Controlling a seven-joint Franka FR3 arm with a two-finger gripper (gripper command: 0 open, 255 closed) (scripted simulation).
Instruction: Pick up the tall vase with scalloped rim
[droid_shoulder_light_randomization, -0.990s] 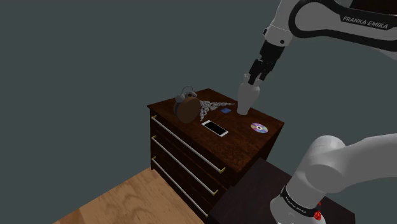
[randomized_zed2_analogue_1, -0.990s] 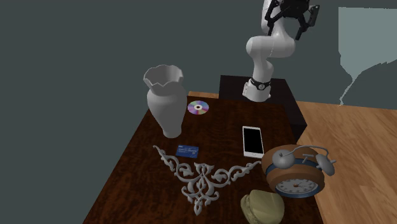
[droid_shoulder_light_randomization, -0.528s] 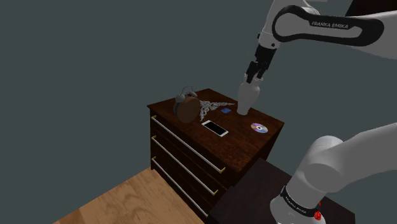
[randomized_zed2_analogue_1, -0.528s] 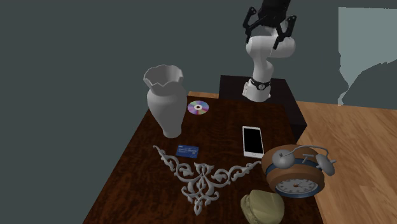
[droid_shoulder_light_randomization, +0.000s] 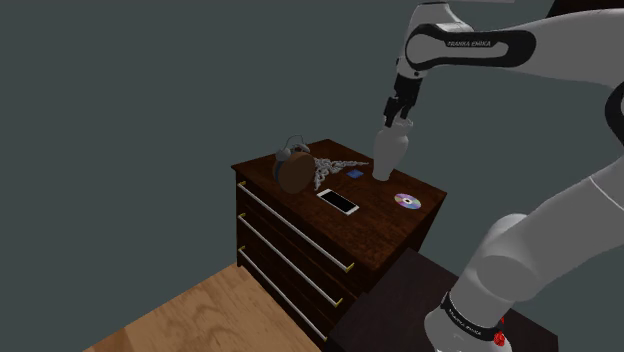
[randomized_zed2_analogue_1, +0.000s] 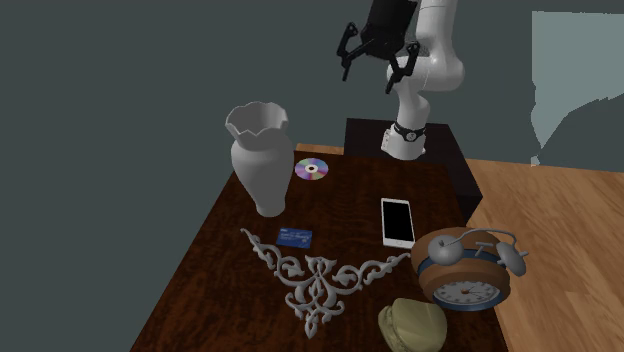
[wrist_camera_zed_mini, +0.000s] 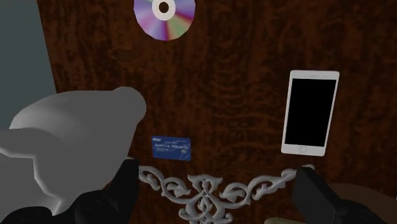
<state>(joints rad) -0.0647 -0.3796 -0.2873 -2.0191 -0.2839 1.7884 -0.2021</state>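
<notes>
The tall pale grey vase (randomized_zed2_analogue_1: 259, 163) with a scalloped rim stands upright near the dresser top's edge, at the second exterior view's left. In the shoulder view the vase (droid_shoulder_light_randomization: 390, 152) sits at the dresser's far side, with my gripper (droid_shoulder_light_randomization: 399, 110) hanging above it. My gripper (randomized_zed2_analogue_1: 379, 72) is open and holds nothing, high over the surface, up and to the right of the vase in the second exterior view. In the wrist view the vase (wrist_camera_zed_mini: 63, 143) bulks beside one finger, outside the gap of the gripper (wrist_camera_zed_mini: 217, 170).
The dark wooden dresser (droid_shoulder_light_randomization: 375, 225) also carries a CD (randomized_zed2_analogue_1: 311, 169), a white phone (randomized_zed2_analogue_1: 397, 221), a small blue card (randomized_zed2_analogue_1: 294, 237), a grey ornamental scroll (randomized_zed2_analogue_1: 320, 280), a brown alarm clock (randomized_zed2_analogue_1: 462, 268) and a cap-like object (randomized_zed2_analogue_1: 411, 324). Wooden floor (droid_shoulder_light_randomization: 190, 315) lies below.
My open gripper has travelled toward the second exterior view's left and slightly lower, closing in over the vase. The objects on the dresser have not moved.
</notes>
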